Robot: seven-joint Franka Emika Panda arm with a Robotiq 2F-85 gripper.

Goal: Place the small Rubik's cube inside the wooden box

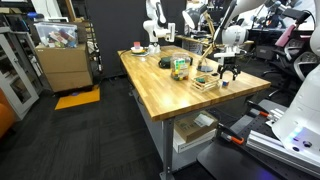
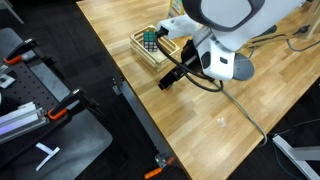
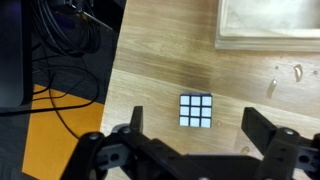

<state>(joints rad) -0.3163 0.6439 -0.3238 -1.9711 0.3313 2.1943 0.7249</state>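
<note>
The small Rubik's cube [image 3: 196, 109] lies on the wooden table top, white-faced side up, just short of the pale wooden box [image 3: 268, 28], which fills the upper right of the wrist view. My gripper [image 3: 198, 122] is open and hangs over the cube with one finger on each side, touching nothing. In an exterior view the gripper [image 1: 228, 76] is beside the low box [image 1: 207, 82] near the table's edge. In an exterior view another cube [image 2: 150, 40] shows inside the slatted box [image 2: 168, 52], and the arm's wrist partly hides the fingers.
The table edge [image 3: 112, 90] runs close to the cube, with cables [image 3: 60, 35] and an orange mat [image 3: 55, 130] on the floor below. A clear tub of coloured blocks and a pink cup [image 1: 137, 47] stand farther along the table.
</note>
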